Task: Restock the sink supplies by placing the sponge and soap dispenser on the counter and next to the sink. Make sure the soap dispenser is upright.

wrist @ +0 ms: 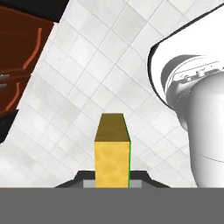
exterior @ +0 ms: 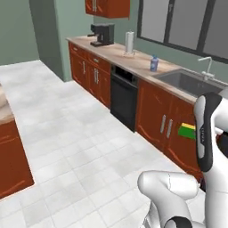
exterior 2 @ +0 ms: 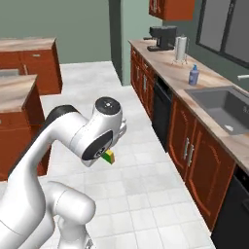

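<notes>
A: Carrying the sponge [wrist: 112,153] over floor; gripper [wrist: 112,181] clamped on its near end.
B: Likely light, soft. Near-end hold shows no sag. Soap dispenser [exterior 2: 194,75] upright beside sink [exterior 2: 221,108].

The sponge [wrist: 112,153] shows a mottled, porous-looking yellow face; counter [exterior 2: 214,80] polished marbled stone; cabinets [exterior: 156,116] probably glossy wood.

We find no readable text, numbers, brands or signs anywhere. The soap dispenser [exterior: 154,63] on the surface [exterior: 133,59] carries a blue label, but it is too small for us to make out any lettering. The coffee machine [exterior: 102,34] and cabinet fronts [exterior: 162,122] show no markings.
</notes>
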Robot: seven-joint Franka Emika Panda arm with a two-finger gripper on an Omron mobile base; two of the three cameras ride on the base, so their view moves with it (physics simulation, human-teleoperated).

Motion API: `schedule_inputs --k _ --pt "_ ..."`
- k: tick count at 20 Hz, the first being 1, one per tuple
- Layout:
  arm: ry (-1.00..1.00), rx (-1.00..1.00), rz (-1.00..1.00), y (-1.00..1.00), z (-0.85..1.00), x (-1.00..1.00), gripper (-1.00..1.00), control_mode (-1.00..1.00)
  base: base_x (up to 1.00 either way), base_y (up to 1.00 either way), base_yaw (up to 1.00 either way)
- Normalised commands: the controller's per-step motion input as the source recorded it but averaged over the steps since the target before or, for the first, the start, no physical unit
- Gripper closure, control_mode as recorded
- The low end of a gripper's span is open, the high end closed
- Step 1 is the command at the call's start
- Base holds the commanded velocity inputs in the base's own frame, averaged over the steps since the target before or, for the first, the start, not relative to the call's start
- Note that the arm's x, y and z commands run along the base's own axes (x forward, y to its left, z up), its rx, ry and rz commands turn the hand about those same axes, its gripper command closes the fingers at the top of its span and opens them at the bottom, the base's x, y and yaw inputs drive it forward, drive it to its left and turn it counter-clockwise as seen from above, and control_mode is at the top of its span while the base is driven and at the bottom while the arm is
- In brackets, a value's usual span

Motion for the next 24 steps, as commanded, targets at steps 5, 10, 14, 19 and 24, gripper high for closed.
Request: schedule_inputs --k 5,10,14,19,24 --pt "0.0 0.0 0.0 0.0 0.0 0.0 1.0 1.0 0.9 0.04 -0.59" --pt "0.0 0.0 0.0 0.0 0.0 0.0 1.0 1.0 0.88 0.0 -0.67" --pt "0.0 0.0 0.0 0.0 0.0 0.0 1.0 1.0 0.89 0.0 -0.69" --pt "0.0 0.0 0.0 0.0 0.0 0.0 1.0 1.0 0.88 0.06 -0.67" --pt "0.0 0.0 0.0 0.0 0.0 0.0 1.0 1.0 0.76 0.16 -0.62"
